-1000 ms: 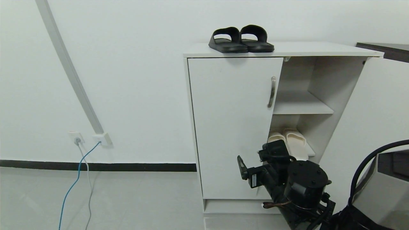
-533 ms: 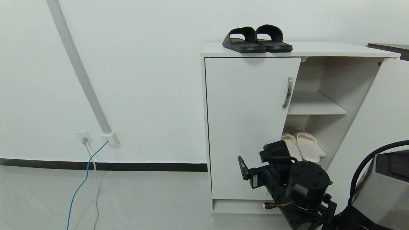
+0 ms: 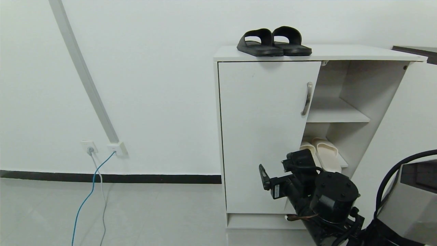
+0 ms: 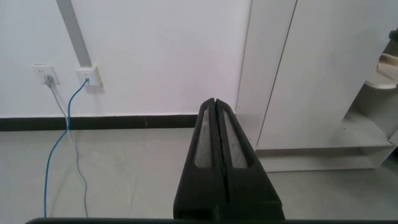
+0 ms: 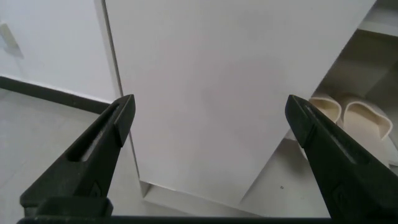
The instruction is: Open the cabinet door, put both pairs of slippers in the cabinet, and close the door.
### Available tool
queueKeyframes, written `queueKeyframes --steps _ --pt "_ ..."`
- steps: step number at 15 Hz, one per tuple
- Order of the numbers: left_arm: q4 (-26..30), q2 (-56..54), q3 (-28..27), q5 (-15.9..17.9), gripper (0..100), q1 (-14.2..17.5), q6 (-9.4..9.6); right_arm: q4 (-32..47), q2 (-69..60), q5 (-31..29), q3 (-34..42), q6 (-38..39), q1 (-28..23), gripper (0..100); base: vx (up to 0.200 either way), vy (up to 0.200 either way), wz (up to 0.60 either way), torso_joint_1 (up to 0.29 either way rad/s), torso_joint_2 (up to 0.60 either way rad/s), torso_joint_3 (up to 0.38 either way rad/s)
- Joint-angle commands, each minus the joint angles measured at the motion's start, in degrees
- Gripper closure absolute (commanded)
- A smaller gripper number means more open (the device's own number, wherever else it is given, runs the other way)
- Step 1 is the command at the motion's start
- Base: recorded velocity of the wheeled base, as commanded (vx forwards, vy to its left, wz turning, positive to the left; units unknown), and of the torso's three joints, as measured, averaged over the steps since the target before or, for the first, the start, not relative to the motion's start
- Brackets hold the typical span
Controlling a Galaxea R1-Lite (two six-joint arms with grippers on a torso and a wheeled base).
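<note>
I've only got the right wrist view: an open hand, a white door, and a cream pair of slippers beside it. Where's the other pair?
Observer: The black pair sits on top of the cabinet, above the shut door.
Operator: Where's that door's handle?
Observer: The handle is near the door's upper edge on the open side, well above the right hand.
Operator: And the left hand?
Observer: The left hand is shut and holds nothing.
</note>
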State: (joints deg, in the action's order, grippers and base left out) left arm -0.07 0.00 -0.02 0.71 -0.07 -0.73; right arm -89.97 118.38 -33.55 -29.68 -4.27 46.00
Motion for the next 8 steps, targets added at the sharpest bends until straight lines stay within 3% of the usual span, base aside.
queueKeyframes --steps 1,8 --pt "-0.01 0.0 -0.06 0.0 100 -0.01 -0.06 -0.03 0.36 -0.03 -0.46 -0.04 -0.82 0 0.0 0.0 0.0 0.0 0.0 0.0" --pt "-0.01 0.09 0.02 0.0 100 -0.01 -0.06 -0.03 0.27 -0.03 -0.55 -0.13 -1.17 0 0.0 0.0 0.0 0.0 0.0 0.0"
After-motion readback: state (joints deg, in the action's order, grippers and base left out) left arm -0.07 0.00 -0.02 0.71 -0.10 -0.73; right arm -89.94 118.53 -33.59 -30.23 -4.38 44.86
